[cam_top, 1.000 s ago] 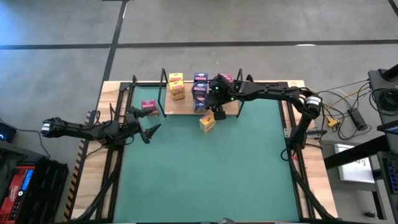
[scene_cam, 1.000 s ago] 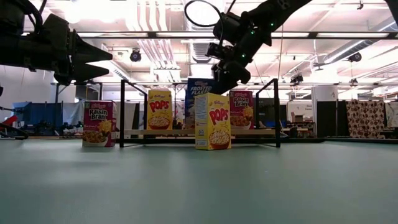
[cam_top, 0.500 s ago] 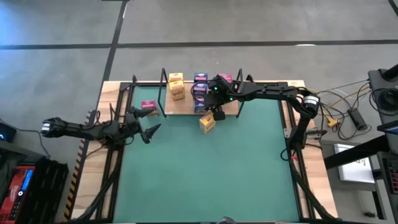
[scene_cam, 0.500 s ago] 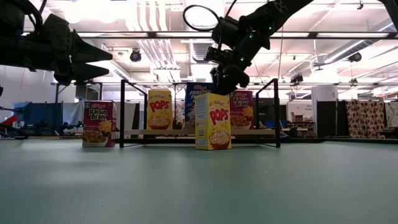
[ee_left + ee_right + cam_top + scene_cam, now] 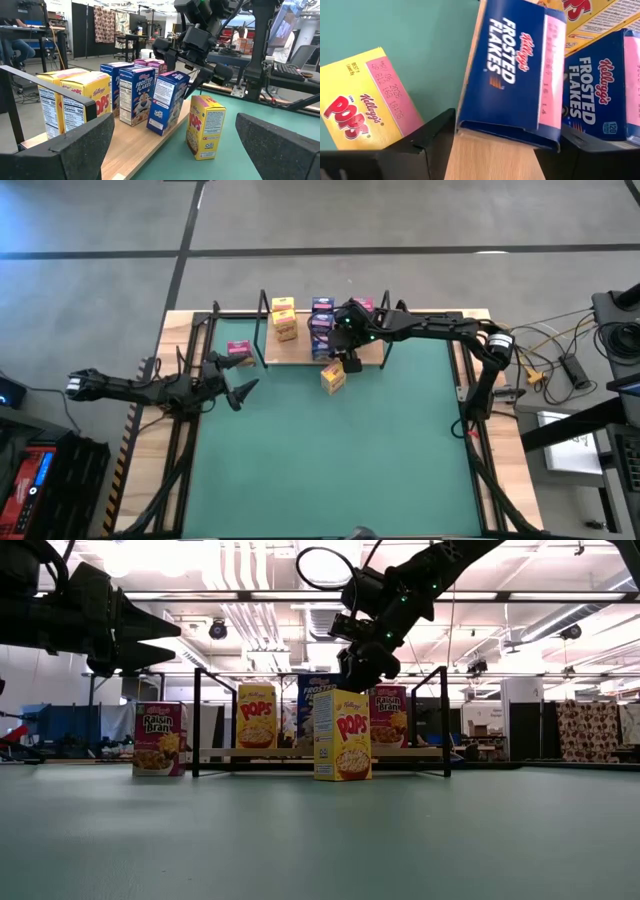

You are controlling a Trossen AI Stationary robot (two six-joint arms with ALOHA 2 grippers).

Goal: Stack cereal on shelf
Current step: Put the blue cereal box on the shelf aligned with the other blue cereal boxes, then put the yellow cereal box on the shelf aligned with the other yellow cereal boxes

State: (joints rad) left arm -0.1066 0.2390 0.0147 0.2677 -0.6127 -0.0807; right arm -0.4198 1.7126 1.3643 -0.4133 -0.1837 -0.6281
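Right pincer [image 5: 340, 357]: at the front edge of the shelf [image 5: 300, 350], above a tilted blue Frosted Flakes box [image 5: 167, 102]; fingers [image 5: 417, 145] straddle that box's top end with a little gap at each side, so contact cannot be told and the grip is left undetermined

Tilted blue Frosted Flakes box: on the wood board near its front edge, leaning toward the front

Shelf: light wood board with black wire uprights, at the far side of the green mat [image 5: 330, 450] on the desk [image 5: 480, 315]

On the shelf: two yellow Pops boxes [image 5: 75, 102] at the left end; two upright blue Frosted Flakes boxes [image 5: 131, 95] mid-board, just behind the tilted one; pink-magenta boxes [image 5: 152, 64] at the right end, count unclear

Off the shelf: one yellow Pops box [image 5: 342, 734] upright on the mat, just in front of the board; one Raisin Bran box [image 5: 158, 738] upright outside the left uprights

Left pincer [image 5: 240, 390]: released, fingers spread, raised over the mat's left edge, well apart from the boxes
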